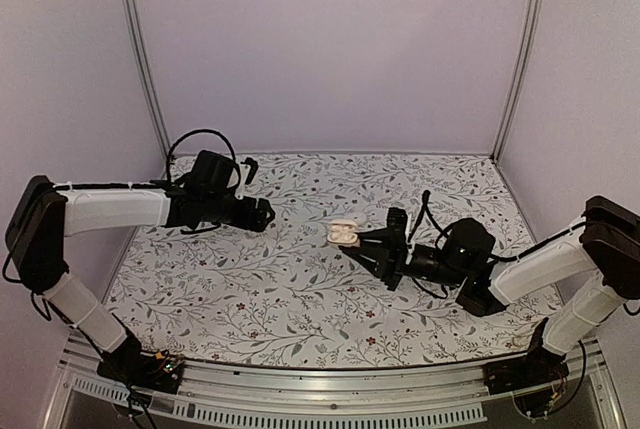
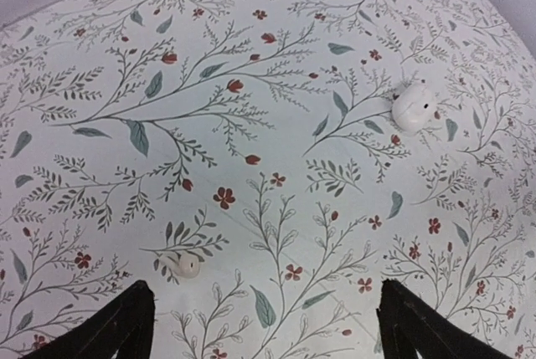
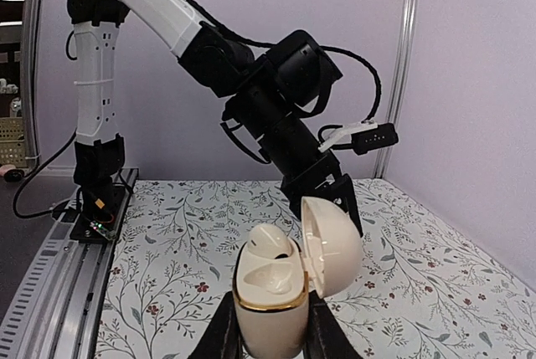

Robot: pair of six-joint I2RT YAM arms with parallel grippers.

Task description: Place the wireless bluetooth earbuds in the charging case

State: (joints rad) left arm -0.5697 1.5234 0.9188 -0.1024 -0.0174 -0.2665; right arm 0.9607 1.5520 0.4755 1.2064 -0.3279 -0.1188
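My right gripper (image 1: 352, 239) is shut on the charging case (image 1: 343, 233) and holds it upright near the table's middle. In the right wrist view the case (image 3: 268, 313) sits between my fingers with its lid open to the right. One earbud (image 3: 270, 243) sits in the far socket; the near socket is empty. My left gripper (image 1: 260, 215) is open, left of the case. In the left wrist view a second earbud (image 2: 186, 265) lies on the cloth just beyond the left fingertip (image 2: 126, 317). The left gripper (image 2: 264, 334) holds nothing.
A larger white rounded lump (image 2: 413, 106) with small dark marks lies farther off in the left wrist view; I cannot tell what it is. The floral cloth (image 1: 300, 299) covers the table. Walls and metal posts (image 1: 140, 59) close the back and sides. The left arm (image 3: 276, 100) stands to the left of the case.
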